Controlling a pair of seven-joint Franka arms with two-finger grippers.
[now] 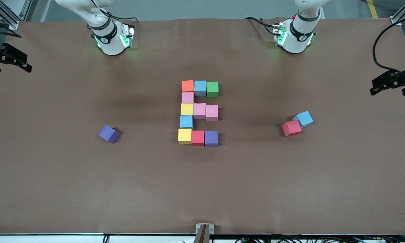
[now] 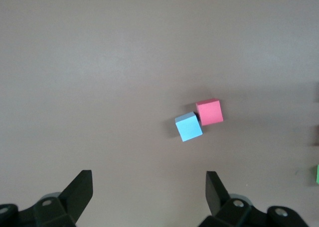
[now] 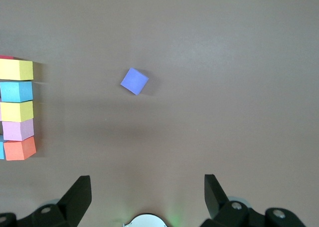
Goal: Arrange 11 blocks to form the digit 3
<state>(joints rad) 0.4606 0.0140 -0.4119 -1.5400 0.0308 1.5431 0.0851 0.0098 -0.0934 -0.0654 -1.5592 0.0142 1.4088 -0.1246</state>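
**Eleven cubes set, both hands up and empty**

I count the digit 3 (image 1: 198,113) at mid-counter: three cubes along the bar nearest my bases, three in the middle bar, three in the bar nearest the front camera, joined by one straight spine on the right arm's side. From my end it reads as a 3; the front camera sees it mirrored. The cubes touch edge to edge, though the middle bar's two pink ones sit slightly out of line with the yellow one. I judge the build done or nearly so.

My left hand (image 2: 149,192) hangs high over the left arm's end of the counter, fingers wide apart, gripping nothing; below it lie a spare blue block (image 1: 303,118) and a spare red block (image 1: 292,128), touching at a corner. My right hand (image 3: 148,196) hangs likewise over the right arm's end, fingers spread and empty, above a lone purple block (image 1: 109,134) turned askew.

All three spares lie well apart from the figure, so nothing crowds it. Bare brown counter (image 1: 87,189) surrounds everything, leaving open room on each side.
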